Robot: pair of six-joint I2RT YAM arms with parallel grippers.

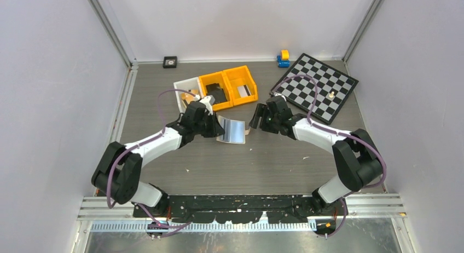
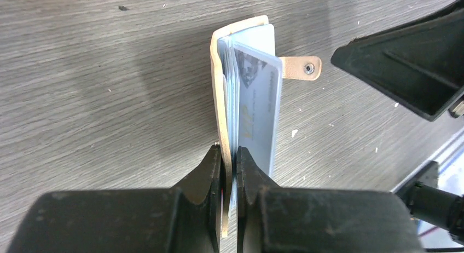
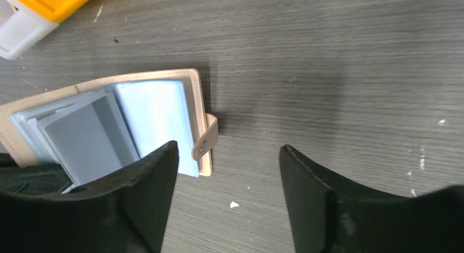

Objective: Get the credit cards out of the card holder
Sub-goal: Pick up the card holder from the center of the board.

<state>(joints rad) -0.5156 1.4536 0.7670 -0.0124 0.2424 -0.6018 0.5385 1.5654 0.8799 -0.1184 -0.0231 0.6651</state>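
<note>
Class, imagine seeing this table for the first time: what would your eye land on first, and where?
The open card holder at mid-table, its edge pinched by the left gripper, with the right gripper open beside it. Then the chessboard at far right and orange bins behind.

Card holder (image 1: 231,131) was held open, tilted up off the table (image 1: 273,165), mid-field, credit cards (image 2: 260,116) in its pockets. Left gripper (image 2: 230,151) sat at its left edge, clamped on that edge. Right gripper (image 3: 228,149) stood just right of it, apart. Behind the holder: three bins (image 1: 228,84) in a row, one loose card (image 1: 244,90) in the rightmost. Chessboard (image 1: 317,87) lay far right, a toy car (image 1: 283,58) behind its left corner. Small square object (image 1: 170,61) sat back left.
</note>
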